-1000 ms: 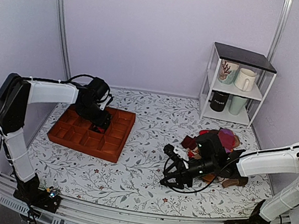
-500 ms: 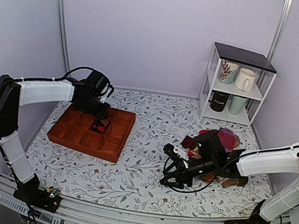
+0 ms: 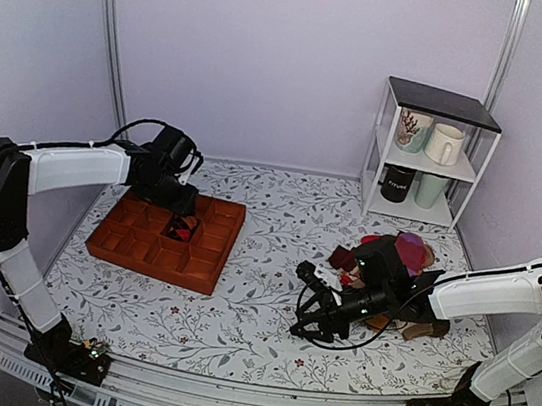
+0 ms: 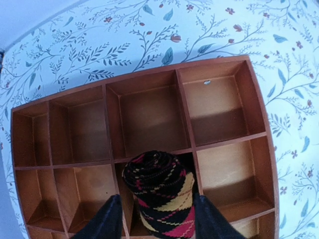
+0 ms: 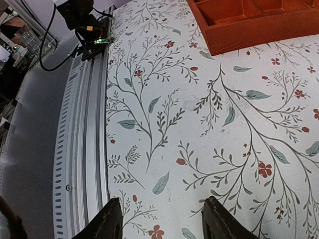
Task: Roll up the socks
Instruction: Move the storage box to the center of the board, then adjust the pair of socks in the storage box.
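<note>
Left tool (image 4: 157,200) is part open above the socks (image 4: 158,181), which are wound into one tight black roll with red and orange diamonds. From the left wrist camera the roll sits beneath the two fingers (image 4: 107,219), in an inner cell of the tray (image 4: 142,76). Its lower end looks to dip below the cell's dividers, though I cannot tell whether it touches the floor of the cell. The other cells I can see hold nothing.

Right tool (image 5: 162,219) is spread wide with nothing in it, low over the bare tabletop (image 5: 199,124), near the pile (image 3: 411,251) of other socks on the right.

By my reading the rolling itself is finished and I am at the stowing step. The next move calls for easing the left tool straight up and clear of the roll, keeping it square to the dividers so the knit does not catch on an edge. The risk I would watch for is the roll springing loose, or riding up with a finger as it leaves.
</note>
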Motion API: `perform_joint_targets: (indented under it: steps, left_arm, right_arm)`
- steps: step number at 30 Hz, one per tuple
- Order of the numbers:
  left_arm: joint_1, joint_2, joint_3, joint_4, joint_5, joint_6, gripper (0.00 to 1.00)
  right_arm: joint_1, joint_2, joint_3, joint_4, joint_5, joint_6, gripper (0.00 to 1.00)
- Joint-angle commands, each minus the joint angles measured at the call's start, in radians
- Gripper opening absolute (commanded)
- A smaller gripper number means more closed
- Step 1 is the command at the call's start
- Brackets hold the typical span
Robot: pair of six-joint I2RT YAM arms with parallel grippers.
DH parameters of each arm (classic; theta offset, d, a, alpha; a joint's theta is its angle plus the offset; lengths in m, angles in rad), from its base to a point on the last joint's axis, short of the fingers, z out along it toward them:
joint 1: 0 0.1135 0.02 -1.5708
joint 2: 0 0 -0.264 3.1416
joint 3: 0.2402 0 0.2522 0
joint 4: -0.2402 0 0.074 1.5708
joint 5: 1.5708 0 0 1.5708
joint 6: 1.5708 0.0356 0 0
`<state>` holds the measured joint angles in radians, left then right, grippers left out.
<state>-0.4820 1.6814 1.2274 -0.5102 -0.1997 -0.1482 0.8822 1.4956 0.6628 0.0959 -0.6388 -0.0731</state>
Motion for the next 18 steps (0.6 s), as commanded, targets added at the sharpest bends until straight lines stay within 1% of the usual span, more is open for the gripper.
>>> perform_joint_targets:
  steps: [1,8,12,18]
  left_arm:
    - [-0.009,-0.018,-0.042,-0.003,-0.017,-0.010,0.54]
    - [-0.009,0.013,-0.071,0.023,0.000,-0.009,0.57]
    - [-0.009,0.022,-0.074,0.071,0.012,0.000,0.57]
    - [-0.009,0.070,-0.060,0.070,0.014,-0.006,0.57]
  right_arm:
    - [-0.008,0.023,0.027,-0.013,-0.018,-0.014,0.56]
    - [-0.007,0.029,0.030,-0.015,-0.020,-0.014,0.56]
    - [-0.008,0.029,0.030,-0.016,-0.021,-0.014,0.56]
    - [-0.007,0.026,0.028,-0.022,-0.018,-0.016,0.56]
